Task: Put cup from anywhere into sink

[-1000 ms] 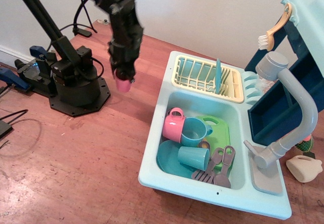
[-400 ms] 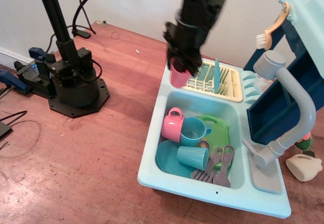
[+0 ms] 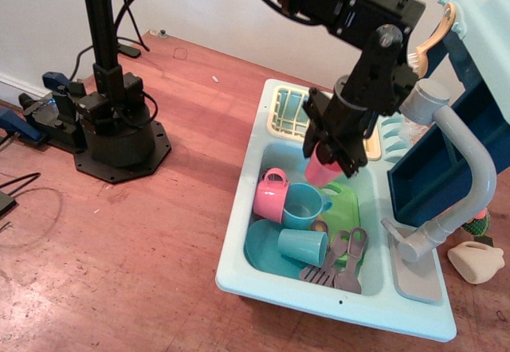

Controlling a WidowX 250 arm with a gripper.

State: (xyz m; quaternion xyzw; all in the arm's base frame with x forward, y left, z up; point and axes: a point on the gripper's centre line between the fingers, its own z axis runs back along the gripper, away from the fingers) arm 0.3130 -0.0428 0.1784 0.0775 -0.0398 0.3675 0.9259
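My gripper [image 3: 325,163] is shut on the small plain pink cup [image 3: 320,170] and holds it above the basin of the pale aqua sink [image 3: 247,201], over its back middle part. The cup hangs a little above the green board [image 3: 344,209] and just right of the pink handled mug [image 3: 271,195]. The cup's top is hidden by the fingers. The black arm reaches in from the upper left, across the yellow dish rack [image 3: 288,113].
In the basin lie a teal mug [image 3: 301,205], a teal cup on its side [image 3: 304,248], a teal plate [image 3: 261,248] and grey utensils [image 3: 341,260]. The grey faucet [image 3: 458,173] and dark blue bin [image 3: 446,161] stand to the right. The arm's base [image 3: 111,129] is on the wooden floor at left.
My gripper carried the pink cup from the floor left of the sink, rightward over the sink's back rim and dish rack, to above the basin.
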